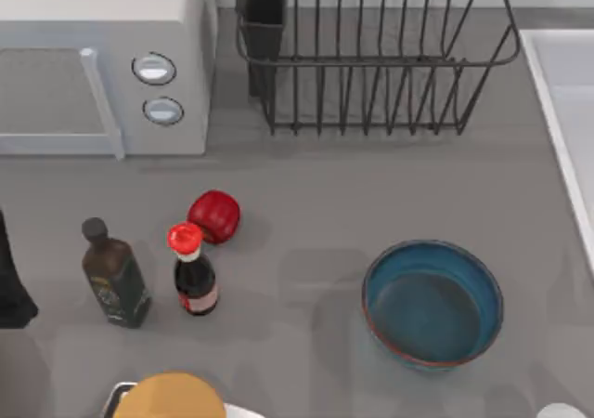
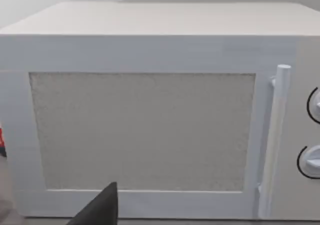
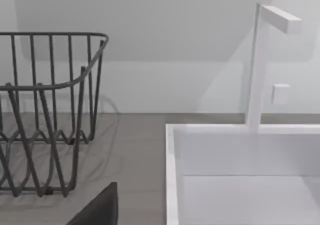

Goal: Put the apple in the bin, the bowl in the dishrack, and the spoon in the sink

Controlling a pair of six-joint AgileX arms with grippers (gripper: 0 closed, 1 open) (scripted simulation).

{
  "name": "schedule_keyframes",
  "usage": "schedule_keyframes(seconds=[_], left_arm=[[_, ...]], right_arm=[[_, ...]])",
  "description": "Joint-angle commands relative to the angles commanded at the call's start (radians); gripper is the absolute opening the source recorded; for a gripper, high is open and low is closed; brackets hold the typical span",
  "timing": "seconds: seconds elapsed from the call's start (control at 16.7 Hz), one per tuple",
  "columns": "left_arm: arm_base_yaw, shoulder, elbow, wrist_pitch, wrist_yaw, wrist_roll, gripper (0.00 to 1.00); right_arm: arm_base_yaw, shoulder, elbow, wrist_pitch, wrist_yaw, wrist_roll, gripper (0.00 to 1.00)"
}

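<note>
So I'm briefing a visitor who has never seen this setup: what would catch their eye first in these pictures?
Probably the glossy red apple left of centre on the grey table, close beside the red-capped sauce bottle. Next, the wide blue-teal bowl standing alone toward the right front. Behind them the black wire dishrack fills the back, with the white microwave at back left and the pale sink at the right edge.

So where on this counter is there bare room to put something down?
A wide bare strip runs between the microwave and dishrack behind and the apple and bowl in front. It is crowded around the apple, sauce bottle and oil bottle.
</note>
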Motion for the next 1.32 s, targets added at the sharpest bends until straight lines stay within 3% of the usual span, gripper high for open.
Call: schedule_keyframes(seconds=[0.42,1.32], left_arm=[[-0.043,0.144,0.114,-0.084,-0.014,-0.018,1.0],[-0.291,1.184,0.947,-0.632,-0.045,-0.053,1.0]], right_arm=[[0.0,0.0,0.0,0.0,0.0,0.0,1.0],[0.0,0.0,0.0,0.0,0.0,0.0,1.0]])
